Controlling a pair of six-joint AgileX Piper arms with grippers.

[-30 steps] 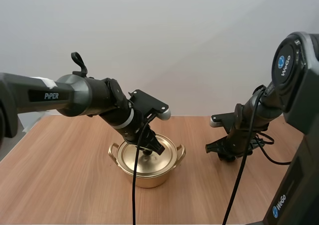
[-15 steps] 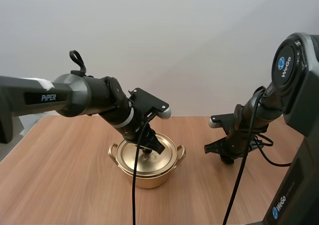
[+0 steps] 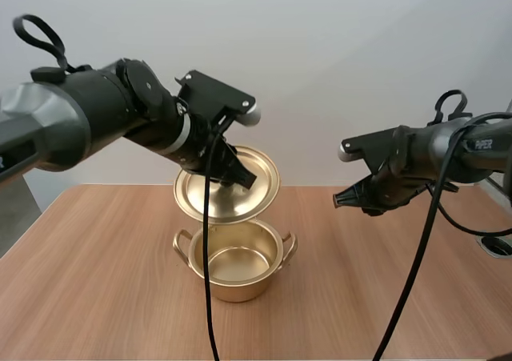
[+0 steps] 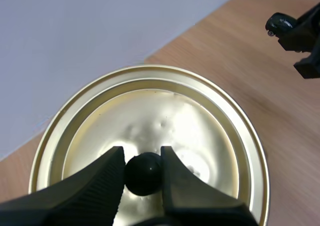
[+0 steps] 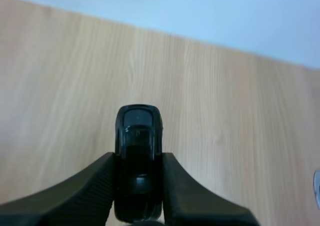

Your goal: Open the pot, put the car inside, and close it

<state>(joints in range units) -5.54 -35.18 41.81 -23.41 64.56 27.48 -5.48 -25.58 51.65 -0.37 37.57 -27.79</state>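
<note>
The left gripper point(image 4: 142, 158) has its two black fingers closed in from either side on the round black knob point(image 4: 143, 175) of the golden lid point(image 4: 200, 116), the ribbed inner faces pressed against the ball so that only the knob's width separates them. The lid is off the golden pot point(image 3: 240, 285). In the high view it hangs tilted in the air just above the pot's back rim, while the pot stands open on the wooden table point(image 3: 96, 281) with a bare, shiny bottom. The right gripper point(image 5: 139, 158) is partly closed on a small black toy car point(image 5: 138, 123), which is clamped lengthwise between the fingers. The car's rear sits deep between the pads, and its roof and nose reach out past the fingertips over the bare wood. In the high view this gripper is in the air well to the right of the pot and lid, touching neither, with its tips turned towards them. The left wrist view shows it beyond the lid's rim, over the table.
</note>
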